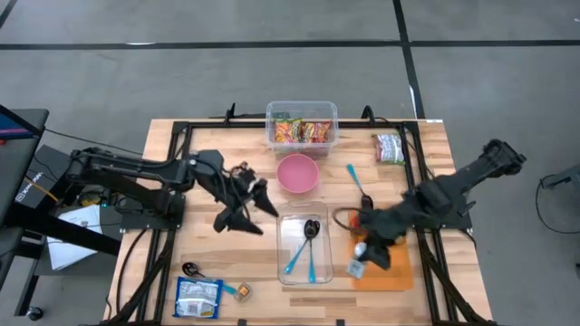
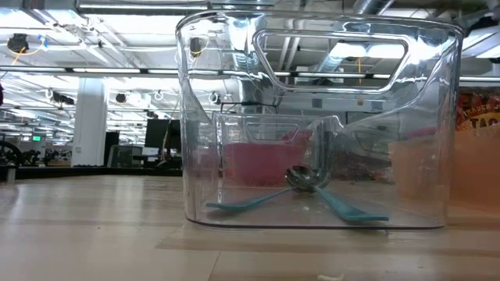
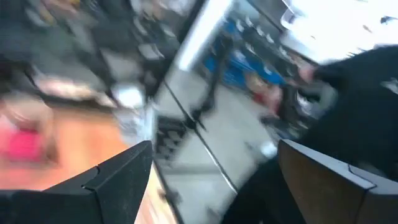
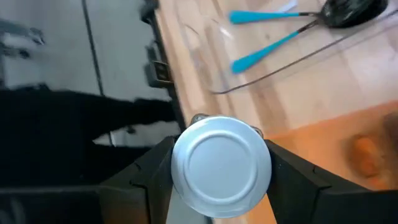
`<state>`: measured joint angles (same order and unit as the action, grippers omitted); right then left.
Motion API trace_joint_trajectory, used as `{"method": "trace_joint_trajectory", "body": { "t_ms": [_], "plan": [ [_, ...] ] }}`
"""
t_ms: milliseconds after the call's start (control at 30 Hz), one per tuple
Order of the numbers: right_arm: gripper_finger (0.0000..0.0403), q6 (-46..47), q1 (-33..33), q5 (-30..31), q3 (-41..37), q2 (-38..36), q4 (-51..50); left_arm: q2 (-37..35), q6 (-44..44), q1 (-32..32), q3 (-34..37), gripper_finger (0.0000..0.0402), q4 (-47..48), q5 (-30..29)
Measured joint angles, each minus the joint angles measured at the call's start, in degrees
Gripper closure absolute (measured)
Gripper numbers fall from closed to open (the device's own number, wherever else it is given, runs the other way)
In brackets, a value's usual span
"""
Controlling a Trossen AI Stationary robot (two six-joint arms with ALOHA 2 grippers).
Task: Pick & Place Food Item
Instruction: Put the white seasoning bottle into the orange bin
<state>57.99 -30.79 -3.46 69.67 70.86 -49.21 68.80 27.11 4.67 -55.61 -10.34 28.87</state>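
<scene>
left gripper (image 1: 243, 210) jaws apart, right gripper (image 1: 365, 252) clamped

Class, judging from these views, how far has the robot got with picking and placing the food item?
Done: two teal spoons lie in the clear bin. In hand: the right gripper clamps a small can over the orange mat. The left gripper hangs open, empty. Left: setting the can down; the blue packet lies untouched.

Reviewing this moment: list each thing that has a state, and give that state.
left gripper: open, empty, above the table beside the clear bin.
right gripper: shut on the can, over the orange board.
clear bin: upright, holding spoons.
pink bowl: upright, contents unclear.
</scene>
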Motion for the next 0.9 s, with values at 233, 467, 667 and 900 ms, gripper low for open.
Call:
{"method": "trace_joint_trajectory", "body": {
  "t_ms": [233,467,667,900],
  "plan": [
    [0.0208,25.47,-14.51,13.32,-0.03,-2.54,-10.31,-1.33,-1.92,-3.48,-0.03,0.0064,0.06,-8.0],
    [0.0208,44.49,-21.9,18.11,0.01,1.93,-13.18,-0.74,-3.1,-5.34,0.02,0.0064,0.29,-11.75],
    [0.0208,56.86,-24.89,17.93,0.0,6.89,-15.74,-0.84,-3.12,-5.93,0.0,0.0064,-0.02,-15.64],
    [0.0208,70.44,-27.28,16.97,0.0,10.06,-19.86,-0.84,-2.96,-5.9,0.0,0.0064,0.02,-19.45]
  ]
}}
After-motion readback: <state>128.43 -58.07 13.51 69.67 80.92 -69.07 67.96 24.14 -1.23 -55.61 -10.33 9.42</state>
